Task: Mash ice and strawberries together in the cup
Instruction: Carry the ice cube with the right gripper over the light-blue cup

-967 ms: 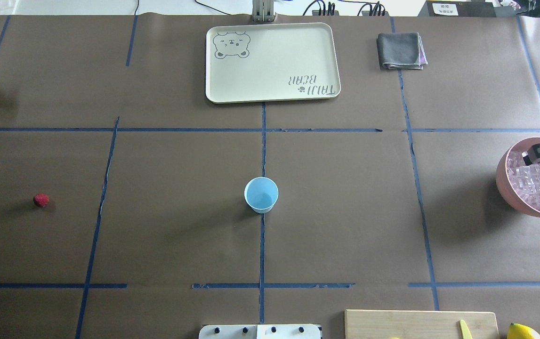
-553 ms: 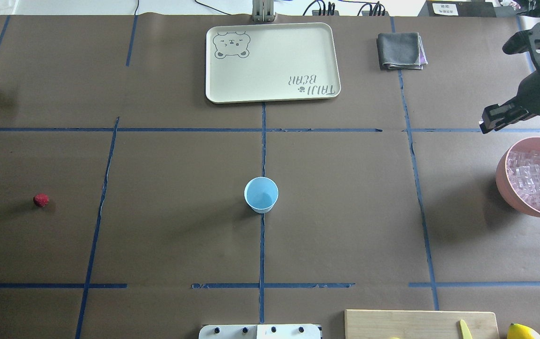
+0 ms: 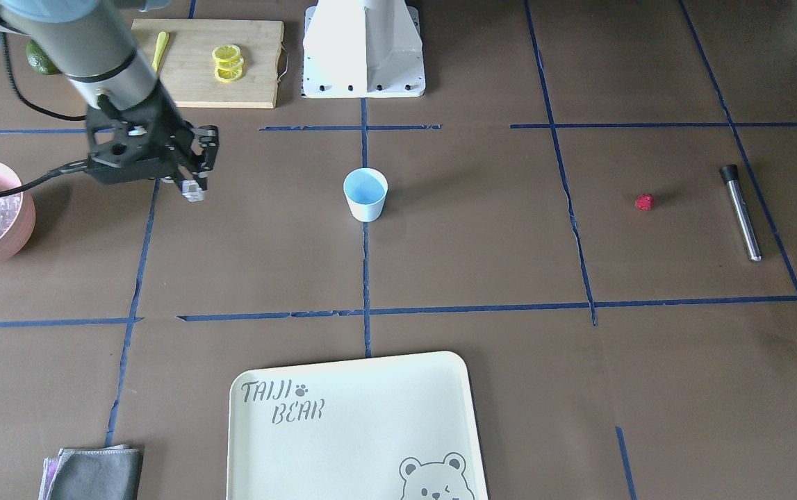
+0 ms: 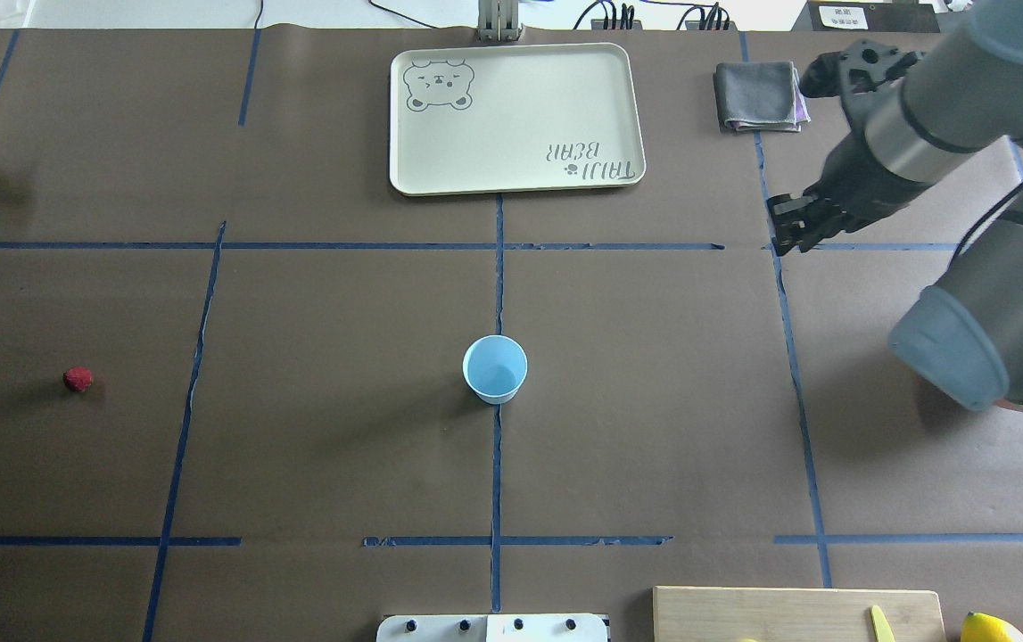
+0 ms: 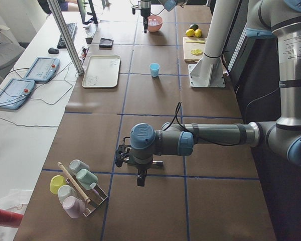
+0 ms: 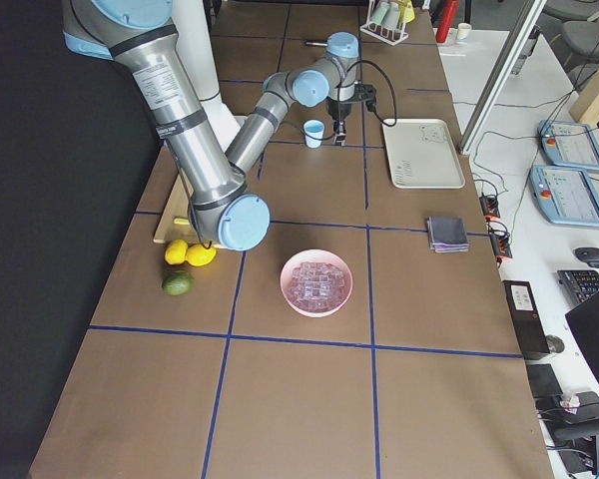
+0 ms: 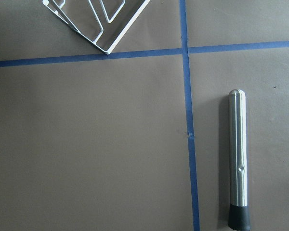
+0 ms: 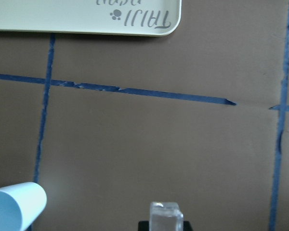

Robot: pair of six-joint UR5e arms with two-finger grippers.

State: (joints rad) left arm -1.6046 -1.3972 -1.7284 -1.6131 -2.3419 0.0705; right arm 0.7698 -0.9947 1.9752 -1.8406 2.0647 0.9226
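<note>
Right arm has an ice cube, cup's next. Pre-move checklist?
1. Ice cube pinched in right gripper: ok.
2. Cup upright, mouth open: ok.
3. Right gripper above cup: not ok, it hangs off to the side, toward the pink bowl.
4. Table between right gripper and cup free of objects: ok.
5. Strawberry in cup: not ok, it lies on the table.
6. Left gripper open or shut: cannot tell.
</note>
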